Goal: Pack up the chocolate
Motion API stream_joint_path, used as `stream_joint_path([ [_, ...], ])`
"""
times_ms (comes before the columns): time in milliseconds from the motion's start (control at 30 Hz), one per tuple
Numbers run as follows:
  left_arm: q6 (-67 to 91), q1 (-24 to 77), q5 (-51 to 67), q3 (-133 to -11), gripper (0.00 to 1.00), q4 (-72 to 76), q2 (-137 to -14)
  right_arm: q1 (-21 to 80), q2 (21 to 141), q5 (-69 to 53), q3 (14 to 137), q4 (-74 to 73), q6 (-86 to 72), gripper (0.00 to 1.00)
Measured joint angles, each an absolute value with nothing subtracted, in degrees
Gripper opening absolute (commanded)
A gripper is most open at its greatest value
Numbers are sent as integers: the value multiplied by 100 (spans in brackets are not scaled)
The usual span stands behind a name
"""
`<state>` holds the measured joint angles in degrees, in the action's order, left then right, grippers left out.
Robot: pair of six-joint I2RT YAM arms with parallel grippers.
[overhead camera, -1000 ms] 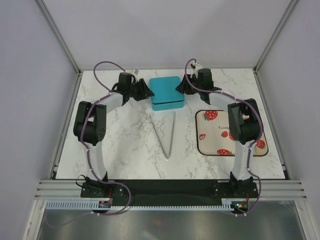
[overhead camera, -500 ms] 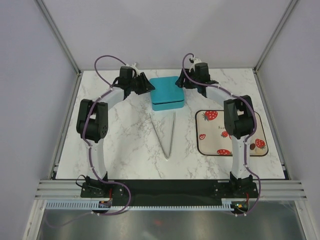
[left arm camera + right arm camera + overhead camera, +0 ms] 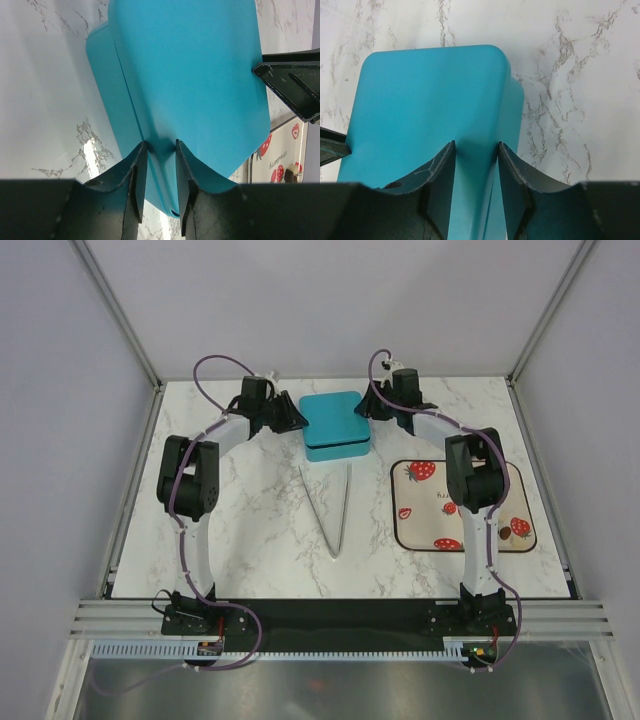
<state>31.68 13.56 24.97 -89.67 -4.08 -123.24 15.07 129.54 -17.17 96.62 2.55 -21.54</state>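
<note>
The left hand and right hand each straddled an edge of the closed teal box, jaws slightly apart, grip uncertain. Chocolate was printed on the strawberry mat, near right. The lid needed an even, level lift.

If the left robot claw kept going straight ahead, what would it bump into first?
The teal square box with rounded corners. The left gripper points straight at the box's side, with its fingertips right at the edge. Whether they touch it is hard to tell. The right gripper is at the box's far side.
</note>
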Motion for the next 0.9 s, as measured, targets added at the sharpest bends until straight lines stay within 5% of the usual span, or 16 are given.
stream_joint_path([
  [900, 3170, 1326, 2611, -8980, 34, -613, -12285, 1479, 12529, -1822, 9142, 486, -2119, 40],
])
